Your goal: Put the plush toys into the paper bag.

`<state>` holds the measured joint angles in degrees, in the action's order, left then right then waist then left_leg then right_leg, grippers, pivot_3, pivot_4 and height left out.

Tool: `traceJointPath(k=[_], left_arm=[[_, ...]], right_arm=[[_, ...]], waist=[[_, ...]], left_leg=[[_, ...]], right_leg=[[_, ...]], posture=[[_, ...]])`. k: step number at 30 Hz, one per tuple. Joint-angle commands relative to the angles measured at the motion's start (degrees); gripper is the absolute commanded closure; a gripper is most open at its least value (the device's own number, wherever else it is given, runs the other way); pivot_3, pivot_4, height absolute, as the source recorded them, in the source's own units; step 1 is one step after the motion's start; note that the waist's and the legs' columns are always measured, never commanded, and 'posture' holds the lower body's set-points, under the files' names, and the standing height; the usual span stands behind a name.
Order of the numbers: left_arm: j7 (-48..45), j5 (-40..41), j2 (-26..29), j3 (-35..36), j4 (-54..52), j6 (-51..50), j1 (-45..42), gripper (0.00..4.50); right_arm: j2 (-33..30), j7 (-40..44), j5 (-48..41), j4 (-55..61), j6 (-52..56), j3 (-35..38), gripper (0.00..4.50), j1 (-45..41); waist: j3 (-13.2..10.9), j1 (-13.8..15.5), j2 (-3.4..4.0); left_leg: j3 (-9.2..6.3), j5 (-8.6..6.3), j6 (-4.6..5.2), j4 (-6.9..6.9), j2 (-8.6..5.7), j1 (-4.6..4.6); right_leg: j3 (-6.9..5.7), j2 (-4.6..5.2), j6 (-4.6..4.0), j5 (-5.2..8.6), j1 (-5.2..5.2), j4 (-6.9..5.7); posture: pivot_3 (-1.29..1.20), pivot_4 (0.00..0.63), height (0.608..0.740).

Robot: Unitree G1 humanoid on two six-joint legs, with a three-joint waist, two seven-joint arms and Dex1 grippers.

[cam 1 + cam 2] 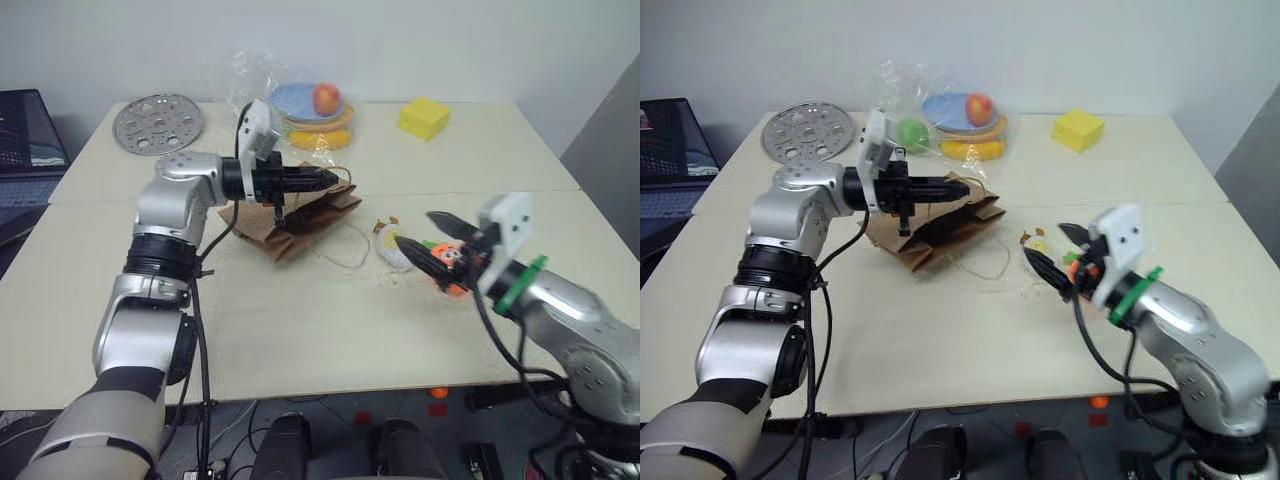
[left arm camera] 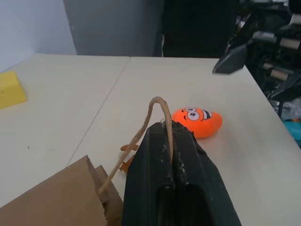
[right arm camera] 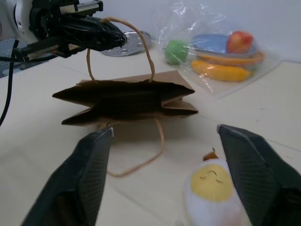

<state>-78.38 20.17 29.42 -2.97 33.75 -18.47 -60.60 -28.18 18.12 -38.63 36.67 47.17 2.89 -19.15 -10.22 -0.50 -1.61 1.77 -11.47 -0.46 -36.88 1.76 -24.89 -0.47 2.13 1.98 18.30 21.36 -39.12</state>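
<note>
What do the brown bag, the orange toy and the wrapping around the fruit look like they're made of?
The bag looks like matte brown kraft paper, with sharp folds and a twisted cord handle. The orange toy seems soft plush with a printed face, though its smooth look leaves that open. The fruit wrapping looks like thin clear plastic, crinkled and glossy.

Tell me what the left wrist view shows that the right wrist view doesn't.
Left wrist view alone: the orange carrot toy lying on the table, and a corner of the yellow block.

Right wrist view alone: the egg toy between the open fingers of the right gripper, the clear bag of fruit, the round metal disc, and the bag's gaping mouth.

Both: the paper bag and its cord handle, pinched in the shut left gripper, and the pale table.
</note>
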Motion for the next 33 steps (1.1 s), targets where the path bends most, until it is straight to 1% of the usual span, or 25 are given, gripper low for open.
traceJointPath(k=[1,4,5,8,11,15,19,22,25,28,31,33], left_arm=[[-1.6,1.6,0.4,1.5,-0.8,-2.0,-1.6,4.5],[-1.8,2.0,0.2,1.9,-1.9,-2.8,-1.0,4.5],[-1.9,2.0,0.3,1.9,-2.5,-3.0,-0.6,4.5],[-2.1,3.5,0.7,2.6,-5.4,-5.2,0.5,4.5],[-1.3,5.4,0.9,3.7,-8.5,-8.2,1.2,4.5],[0.2,8.2,1.6,5.4,-13.0,-12.4,2.0,4.5],[1.4,10.6,3.2,6.8,-17.8,-16.4,4.0,4.5],[3.6,10.6,3.9,8.2,-18.6,-15.9,5.1,4.5],[6.6,9.3,3.6,9.7,-17.3,-12.5,4.8,4.5],[12.5,8.4,2.8,13.5,-11.8,-6.5,1.2,4.5],[15.2,9.9,2.4,16.0,-9.4,-5.1,-2.3,4.5],[18.5,11.1,1.2,18.2,-8.0,-4.4,-4.9,4.5]], right_arm=[[3.5,-1.0,3.1,-3.6,-0.7,-5.1,2.01,-5.8],[8.1,-2.7,6.9,-11.1,-1.2,-9.0,3.15,-11.7],[9.6,-2.6,8.0,-14.3,-1.5,-10.1,3.59,-13.8],[13.2,-0.1,11.7,-23.7,-4.5,-13.4,4.48,-19.4],[15.5,1.8,15.3,-30.1,-7.5,-16.1,4.48,-21.6],[18.5,3.5,19.1,-37.1,-11.0,-18.9,4.48,-21.8],[20.9,2.4,24.3,-44.4,-13.2,-20.5,4.48,-21.9],[22.9,0.6,26.1,-46.6,-12.5,-19.8,4.48,-20.1],[23.3,0.5,27.7,-45.7,-10.8,-20.5,4.48,-18.0],[23.2,-0.1,29.1,-43.8,-9.0,-21.1,4.48,-14.8],[23.5,-1.3,30.7,-43.4,-8.3,-20.6,4.48,-13.6],[24.3,-2.5,31.1,-44.1,-9.0,-19.2,4.48,-13.4]], waist=[[0.0,0.0,-0.01],[0.0,0.0,-0.01],[0.0,0.0,-0.01],[0.0,0.0,-0.01],[0.0,0.1,-0.01],[0.0,0.0,0.0],[0.0,-0.4,0.01],[0.0,-0.5,0.01],[0.0,-0.5,0.01],[0.0,-0.5,0.01],[0.0,-0.6,0.0],[0.0,-0.6,-0.01]], left_leg=[[-0.01,0.0,0.0,0.0,0.01,0.0],[-0.02,0.0,0.0,0.0,0.03,-0.06],[-0.01,0.0,0.0,0.01,0.02,-0.07],[0.01,0.0,0.0,0.0,0.02,-0.07],[-0.03,0.0,0.0,0.01,0.03,-0.07],[0.0,0.0,0.0,0.01,0.03,-0.08],[0.0,0.0,0.0,-0.01,0.04,-0.07],[0.0,0.01,-0.02,-0.04,0.04,-0.04],[-0.02,0.05,-0.07,-0.08,0.05,-0.02],[-0.01,0.07,-0.08,-0.11,0.04,0.0],[0.02,0.08,-0.09,-0.11,0.03,-0.01],[0.02,0.09,-0.1,-0.11,0.02,-0.01]], right_leg=[[-0.02,0.0,0.0,0.0,0.0,0.0],[-0.04,-0.01,0.0,0.0,0.06,-0.01],[-0.03,-0.01,-0.01,0.0,0.08,-0.02],[-0.02,0.01,-0.02,-0.01,0.09,-0.05],[-0.04,0.01,-0.03,-0.02,0.1,-0.07],[-0.02,0.02,-0.03,-0.02,0.11,-0.06],[-0.01,0.03,-0.03,-0.02,0.13,-0.16],[0.01,0.04,-0.04,-0.02,0.17,-0.35],[0.01,0.05,-0.04,-0.02,0.22,-0.52],[0.02,0.06,-0.04,-0.02,0.25,-0.62],[0.08,0.06,-0.04,-0.02,0.34,-0.74],[0.07,0.05,-0.04,-0.01,0.34,-0.75]], posture=[[0.0,0.15,0.74],[0.0,0.15,0.74],[0.0,0.15,0.74],[0.0,0.15,0.74],[0.0,0.15,0.74],[0.0,0.15,0.74],[0.0,0.15,0.74],[0.0,0.15,0.74],[0.0,0.15,0.74],[0.0,0.15,0.74],[0.0,0.15,0.74],[0.0,0.15,0.74]])
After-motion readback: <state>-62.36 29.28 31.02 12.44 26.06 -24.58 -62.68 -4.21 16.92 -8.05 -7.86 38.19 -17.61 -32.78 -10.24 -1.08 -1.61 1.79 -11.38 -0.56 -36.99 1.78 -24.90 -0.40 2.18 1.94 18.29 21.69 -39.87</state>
